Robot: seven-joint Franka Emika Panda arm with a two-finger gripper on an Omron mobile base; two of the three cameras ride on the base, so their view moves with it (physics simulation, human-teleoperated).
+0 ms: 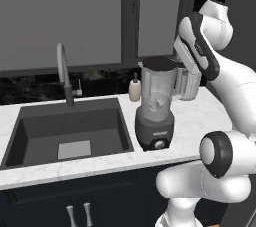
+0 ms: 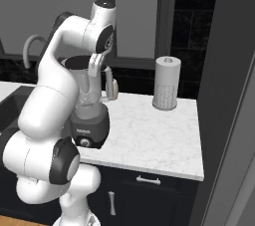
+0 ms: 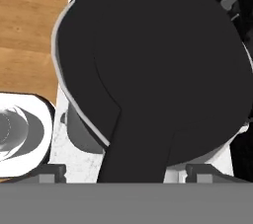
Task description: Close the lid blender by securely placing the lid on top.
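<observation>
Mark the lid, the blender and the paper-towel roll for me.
lid (image 1: 159, 63): left base view, its dark top.
blender (image 1: 155, 130): left base view, its grey base.
paper-towel roll (image 2: 166, 84): right base view, its side.

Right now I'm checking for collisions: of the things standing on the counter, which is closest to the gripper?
The blender, directly beneath the gripper. The small cream soap bottle stands behind it by the sink, and the paper-towel roll farther along the counter.

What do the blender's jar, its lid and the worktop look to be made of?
The blender jar looks like clear plastic or glass: the inside shows through its wall. Its base is dark grey, probably matte plastic. The lid is plain black with no shine, likely plastic or rubber. The counter looks like polished white stone with faint grey veins.
</observation>
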